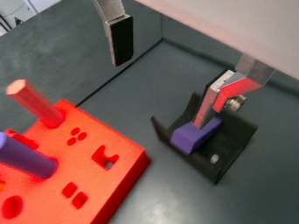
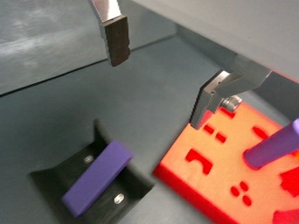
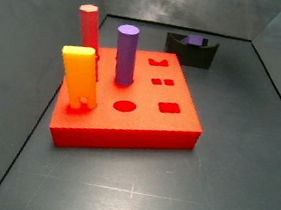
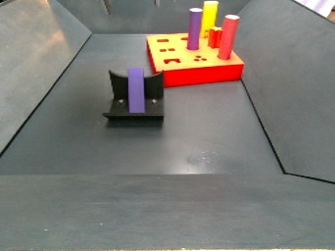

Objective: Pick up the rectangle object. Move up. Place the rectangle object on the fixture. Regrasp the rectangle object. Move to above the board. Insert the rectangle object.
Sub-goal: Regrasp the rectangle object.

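In both wrist views the rectangle object (image 1: 193,134) lies on the fixture (image 1: 233,149), a short purple bar resting against the dark bracket's upright; in a side view it leans on that upright, one end down on the base plate (image 4: 135,87). Nothing of mine touches it. My gripper (image 1: 176,63) hangs above the floor, over the stretch between the fixture and the board (image 1: 105,188), and my jaws stand wide apart with nothing between them. One of my fingers (image 1: 121,41) shows its dark pad against the grey wall; the other silver plate (image 2: 212,98) sits above the edge of the board.

The fixture (image 4: 136,114) stands on the dark floor, well apart from the board (image 4: 210,71). The red slab carries four upright pieces: a round purple cylinder (image 3: 125,55), a red peg (image 3: 89,21), a short red piece and a yellow-orange block (image 3: 79,78). Open holes show in its top, a round one (image 3: 124,104) and a rectangular one (image 3: 168,108) among them. In neither side view does my gripper clearly appear.
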Robot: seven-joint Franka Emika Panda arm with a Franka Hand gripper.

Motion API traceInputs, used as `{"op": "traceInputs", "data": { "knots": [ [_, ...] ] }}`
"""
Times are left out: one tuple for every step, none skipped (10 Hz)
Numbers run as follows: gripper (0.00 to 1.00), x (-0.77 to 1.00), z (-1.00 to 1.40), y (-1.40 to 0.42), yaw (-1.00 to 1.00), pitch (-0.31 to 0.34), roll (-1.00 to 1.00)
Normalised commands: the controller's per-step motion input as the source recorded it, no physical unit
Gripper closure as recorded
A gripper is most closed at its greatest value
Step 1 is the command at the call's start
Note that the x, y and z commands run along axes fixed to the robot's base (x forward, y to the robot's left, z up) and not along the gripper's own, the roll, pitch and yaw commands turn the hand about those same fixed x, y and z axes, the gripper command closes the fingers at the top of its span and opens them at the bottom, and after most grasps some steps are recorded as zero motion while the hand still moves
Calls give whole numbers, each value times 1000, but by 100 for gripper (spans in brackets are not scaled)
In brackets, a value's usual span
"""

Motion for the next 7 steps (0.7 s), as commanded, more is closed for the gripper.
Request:
{"op": "traceInputs", "data": {
  "knots": [
    [0, -39, 6, -22, 12, -22, 1000],
    [0, -33, 0, -20, 13, -30, 1000],
    [0, -30, 4, -18, 14, -36, 1000],
    [0, -34, 1, -16, 15, -39, 1000],
    [0, -32, 4, -16, 16, -38, 1000],
    [0, -23, 14, -18, 16, -35, 1000],
    [0, -11, 12, -18, 16, -33, 1000]
  ]
}}
